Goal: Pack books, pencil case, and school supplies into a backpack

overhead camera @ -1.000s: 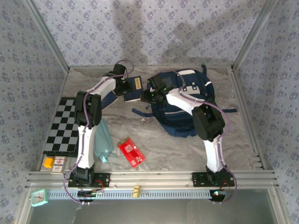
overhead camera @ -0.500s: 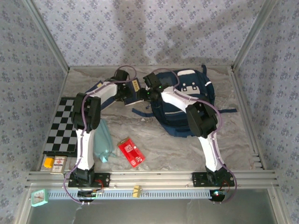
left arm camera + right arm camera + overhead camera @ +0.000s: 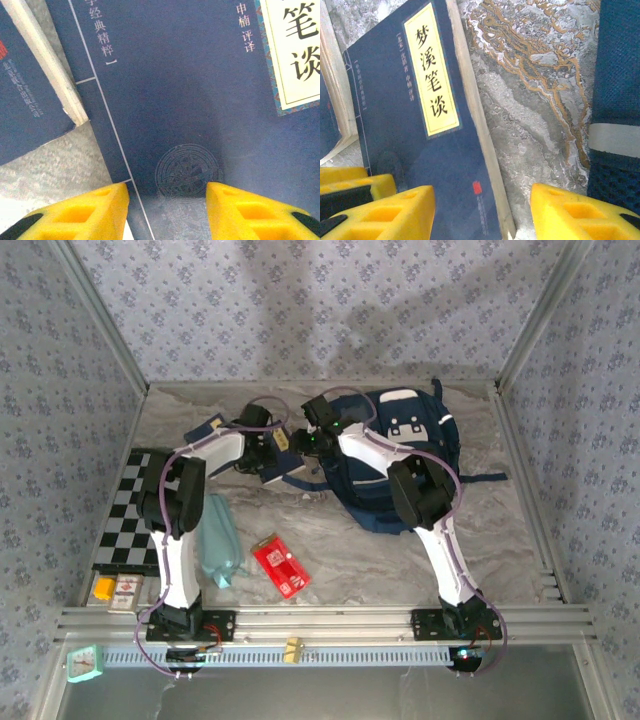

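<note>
Nearest the arm bases, well short of the backpack (image 3: 445,455) and off to its left, the small red packet (image 3: 280,566) lies flat on the marbled table (image 3: 340,560). Farther left of the backpack, the pale teal pencil case (image 3: 218,540) lies lengthwise against the left arm's lower link. A black-and-white checkered mat (image 3: 135,510) sits beyond that, farther from the backpack. A flat yellow-and-white item (image 3: 113,589) lies at the mat's near end, too small to make out.

Farther back, just left of the backpack, a dark navy book (image 3: 190,90) with a yellow label lies cover-up on the table. A strip of bare marble separates it from the backpack's side. The left gripper (image 3: 167,195) hangs over this cover with its yellow fingers spread apart and the cover showing between them. I cannot tell whether the tips touch it. The right gripper (image 3: 482,200) comes in from the backpack side and points down at the same book. Its fingers are also parted, with the book's edge and bare table between them, and they hold nothing.

A second navy book (image 3: 205,430) lies on the far side of the first from the backpack, its corner overlapping that book's edge in the left wrist view.

The backpack itself lies flat at the back right, white patches up, with the right arm reaching across it.
</note>
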Robot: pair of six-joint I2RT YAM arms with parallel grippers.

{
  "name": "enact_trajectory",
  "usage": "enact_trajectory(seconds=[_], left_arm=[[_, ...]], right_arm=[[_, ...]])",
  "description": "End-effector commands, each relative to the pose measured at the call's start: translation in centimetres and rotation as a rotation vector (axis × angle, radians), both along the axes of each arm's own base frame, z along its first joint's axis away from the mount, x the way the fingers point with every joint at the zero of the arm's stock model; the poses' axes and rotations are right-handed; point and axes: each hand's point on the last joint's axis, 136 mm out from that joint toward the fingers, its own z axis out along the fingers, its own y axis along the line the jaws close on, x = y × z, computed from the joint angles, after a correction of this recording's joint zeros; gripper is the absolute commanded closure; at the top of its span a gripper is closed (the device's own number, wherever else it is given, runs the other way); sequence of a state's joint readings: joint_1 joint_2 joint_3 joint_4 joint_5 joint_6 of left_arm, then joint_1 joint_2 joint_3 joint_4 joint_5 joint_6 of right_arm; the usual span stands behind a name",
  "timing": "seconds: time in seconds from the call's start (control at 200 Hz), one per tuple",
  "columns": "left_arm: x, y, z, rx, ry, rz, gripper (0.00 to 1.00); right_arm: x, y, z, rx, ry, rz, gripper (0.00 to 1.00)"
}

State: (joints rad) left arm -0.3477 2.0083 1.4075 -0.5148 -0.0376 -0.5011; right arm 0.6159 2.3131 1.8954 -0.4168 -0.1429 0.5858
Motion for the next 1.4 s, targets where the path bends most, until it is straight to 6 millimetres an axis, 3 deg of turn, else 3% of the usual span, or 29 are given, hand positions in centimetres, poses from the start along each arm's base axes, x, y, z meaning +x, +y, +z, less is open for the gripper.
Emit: enact_trajectory(seconds=[0.0,0.1,0.29,0.695,0.8,1.009,1.174,1.304,1.394], left_arm=[[-2.5,0.1,-0.3,-0.025,0.091,-0.033,0.54],[-1.4,-0.3,1.3,-0.068,0.054,-0.031,0.54],[-0.6,0.8,2.2,-0.128,0.026,0.051,0.54],[-1.6,0.5,0.4,-0.213,0.035,0.119,0.53],[-1.3,0.5,0.2,-0.216,0.031,0.114,0.54],[-1.2,1.7,-0.1,-0.21,0.028,0.107,0.58],[-1.4,1.7,0.1,-0.217,0.027,0.071,0.59],[-1.4,1.0,0.3,-0.257,0.026,0.056,0.61],[-1.3,1.1,0.4,-0.245,0.025,0.054,0.61]], right_arm=[[-0.3,0.3,-0.1,-0.016,0.025,0.022,0.45],[-0.2,0.5,-0.6,-0.023,0.04,0.022,0.45],[-0.6,1.4,-2.1,-0.039,0.067,0.039,0.46],[-1.8,3.3,-3.8,-0.018,0.113,0.118,0.46],[-2.9,3.8,-3.1,-0.004,0.13,0.149,0.46],[-4.8,4.9,0.0,0.074,0.128,0.186,0.45],[-5.7,5.4,-0.2,0.119,0.178,0.186,0.46],[-5.3,5.0,-1.5,0.138,0.227,0.143,0.46],[-5.1,4.8,-1.1,0.147,0.227,0.132,0.47]])
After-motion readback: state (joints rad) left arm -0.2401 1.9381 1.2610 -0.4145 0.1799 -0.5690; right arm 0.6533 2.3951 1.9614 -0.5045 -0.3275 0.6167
